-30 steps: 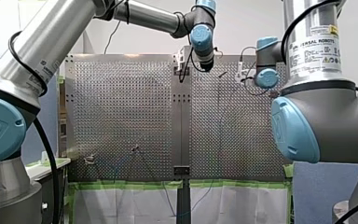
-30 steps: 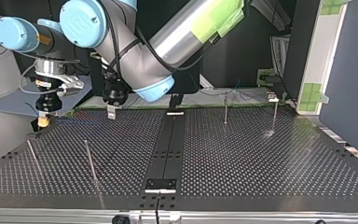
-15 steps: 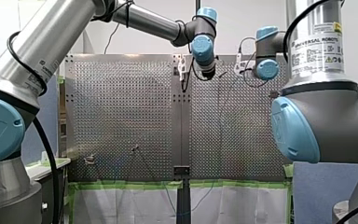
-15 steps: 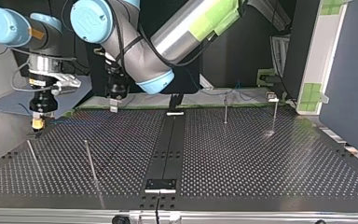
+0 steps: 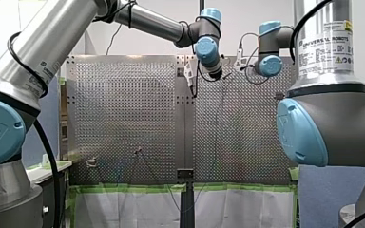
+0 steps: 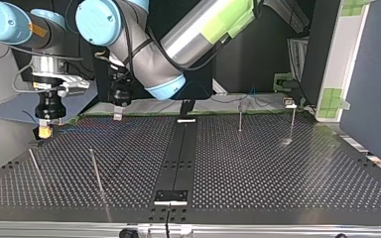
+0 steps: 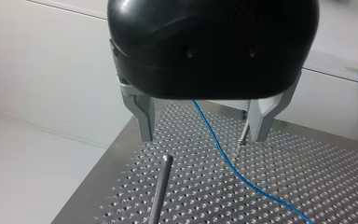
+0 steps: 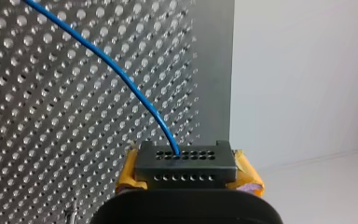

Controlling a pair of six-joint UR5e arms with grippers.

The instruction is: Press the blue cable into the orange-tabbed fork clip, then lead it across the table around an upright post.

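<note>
Two thin posts sit nearest in the top view, the middle post (image 6: 95, 171) and the edge post (image 6: 34, 164), with no cable seen on either. Just behind them my right gripper (image 6: 44, 133) hangs low over the tabletop (image 6: 278, 168) corner at that view's left. The right wrist view shows its yellow-padded fingers (image 8: 247, 176) clamped on a dark block, from which the blue cable (image 8: 121, 74) arcs away over the holes. Beside it toward the centre is my left gripper (image 6: 117, 117), black, with metal fingers (image 7: 144, 119) spread wide. The cable passes between them ungripped and runs down to the tabletop between a grey post (image 7: 161, 186) and a thinner pin (image 7: 243, 135), apart from both as far as I can tell. Farthest back are the far post (image 6: 239, 115) and the corner post (image 6: 292, 121), the latter with a pale fixture (image 6: 289, 103) on top, too small to identify. No orange tab shows anywhere, so I can't confirm the orange-tabbed fork clip step. Going by the bare posts, routing around a post isn't done and most of the lead across is left. A label (image 5: 324, 43) on my right arm (image 5: 323, 118) reads "UNIVERSAL ROBOTS"; the smaller print is unreadable.
</note>
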